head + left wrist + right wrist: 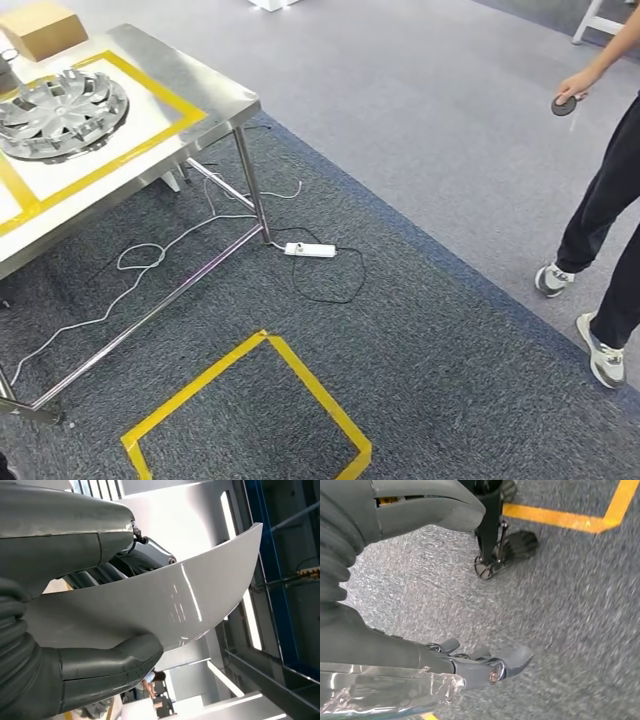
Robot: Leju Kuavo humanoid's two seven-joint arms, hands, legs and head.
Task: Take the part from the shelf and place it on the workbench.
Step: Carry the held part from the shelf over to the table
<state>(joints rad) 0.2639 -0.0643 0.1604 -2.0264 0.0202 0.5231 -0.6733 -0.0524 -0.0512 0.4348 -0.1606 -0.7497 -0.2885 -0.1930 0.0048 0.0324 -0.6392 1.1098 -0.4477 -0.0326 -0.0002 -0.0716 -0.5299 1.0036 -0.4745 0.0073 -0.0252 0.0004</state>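
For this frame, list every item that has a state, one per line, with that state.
Left hand: grips the curved metal blade part.
Right hand: holds nothing, fingers apart, above the carpet.
Bladed wheel: lying flat on the workbench inside yellow tape.
Power strip: on the carpet, cabled.
Person's hand: holding a dark disc.

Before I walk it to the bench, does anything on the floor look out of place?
Yes. A white power strip with loose black and white cables lies on the carpet by the workbench leg, and a person stands close on the right. The left hand grips the part.
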